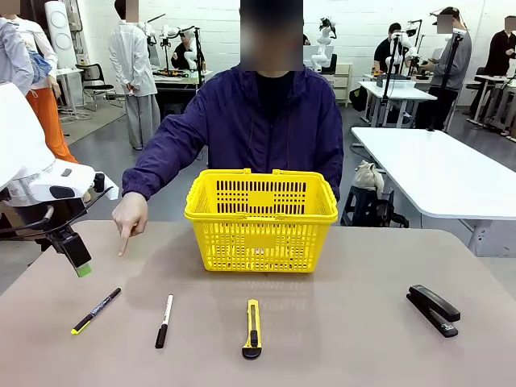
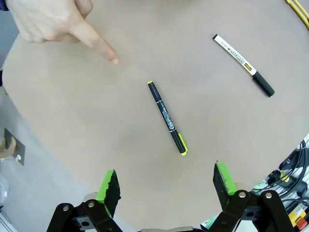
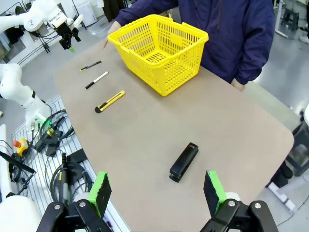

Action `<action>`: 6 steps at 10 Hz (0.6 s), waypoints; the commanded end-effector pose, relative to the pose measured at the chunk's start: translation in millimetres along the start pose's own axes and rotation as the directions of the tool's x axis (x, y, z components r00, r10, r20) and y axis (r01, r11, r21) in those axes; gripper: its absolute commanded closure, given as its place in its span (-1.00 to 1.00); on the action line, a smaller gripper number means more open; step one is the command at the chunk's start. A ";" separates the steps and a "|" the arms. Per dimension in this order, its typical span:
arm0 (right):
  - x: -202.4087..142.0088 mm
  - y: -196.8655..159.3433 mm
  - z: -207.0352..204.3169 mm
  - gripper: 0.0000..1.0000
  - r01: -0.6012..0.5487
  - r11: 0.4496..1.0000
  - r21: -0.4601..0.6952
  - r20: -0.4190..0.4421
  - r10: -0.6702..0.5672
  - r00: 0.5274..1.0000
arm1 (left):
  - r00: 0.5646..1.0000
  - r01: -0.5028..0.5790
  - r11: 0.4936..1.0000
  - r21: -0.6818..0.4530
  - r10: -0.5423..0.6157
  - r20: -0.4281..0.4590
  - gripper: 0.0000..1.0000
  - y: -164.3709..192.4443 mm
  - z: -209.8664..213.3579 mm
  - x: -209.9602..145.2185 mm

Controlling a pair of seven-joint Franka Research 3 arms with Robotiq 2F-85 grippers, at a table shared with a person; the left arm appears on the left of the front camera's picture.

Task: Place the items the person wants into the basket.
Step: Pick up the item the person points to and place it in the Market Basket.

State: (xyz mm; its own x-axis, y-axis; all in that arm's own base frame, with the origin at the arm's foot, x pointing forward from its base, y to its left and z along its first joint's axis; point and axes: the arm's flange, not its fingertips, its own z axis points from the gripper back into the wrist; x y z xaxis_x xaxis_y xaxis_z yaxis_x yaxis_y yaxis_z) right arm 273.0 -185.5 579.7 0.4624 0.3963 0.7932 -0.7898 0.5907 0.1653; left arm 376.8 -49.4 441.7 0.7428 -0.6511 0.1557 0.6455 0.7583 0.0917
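The basket stood far beyond both tools, seemingly nothing placed yet; the person's hand pointed at the pen just ahead of the left gripper, jaws apart; the stapler lay ungrasped before the right gripper, likewise spread.

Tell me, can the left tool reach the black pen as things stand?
Probably yes: the left tool is open above the pen, and the person's finger points from well to one side.

Near row on the table, left to right: pen, marker, box cutter, stapler; the basket stands behind them at centre, before the person.
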 end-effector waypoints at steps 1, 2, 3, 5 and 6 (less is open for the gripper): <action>2.5 -1.7 0.8 -1.00 -0.012 1.000 0.013 0.032 0.012 0.999 | 1.000 0.003 1.000 0.008 -0.003 -0.012 -1.00 0.1 2.0 -2.5; 2.5 -1.7 0.8 -1.00 -0.012 1.000 0.013 0.032 0.012 0.999 | 1.000 0.003 1.000 0.008 -0.003 -0.012 -1.00 0.1 2.0 -2.5; 2.5 -1.7 0.8 -1.00 -0.012 1.000 0.013 0.032 0.012 0.999 | 1.000 -0.001 1.000 0.000 0.001 0.001 -1.00 0.3 0.2 -0.2; 2.5 -1.7 0.8 -1.00 -0.012 1.000 0.013 0.032 0.012 0.999 | 0.995 -0.058 0.991 0.117 0.067 -0.078 -1.00 -15.9 -32.7 17.7; 2.5 -1.7 0.8 -1.00 -0.012 1.000 0.013 0.032 0.012 0.999 | 0.992 -0.088 0.984 0.152 0.101 -0.075 -1.00 -25.0 -44.7 21.5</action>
State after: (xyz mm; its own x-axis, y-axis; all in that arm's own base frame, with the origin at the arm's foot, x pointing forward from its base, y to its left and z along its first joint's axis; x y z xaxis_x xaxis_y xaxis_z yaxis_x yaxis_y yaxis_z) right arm 273.2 -185.4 579.6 0.4626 0.3968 0.7928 -0.7899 0.5906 0.1652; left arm 385.9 -72.8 419.5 0.7816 -0.6141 0.1093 0.5957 0.7868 0.1613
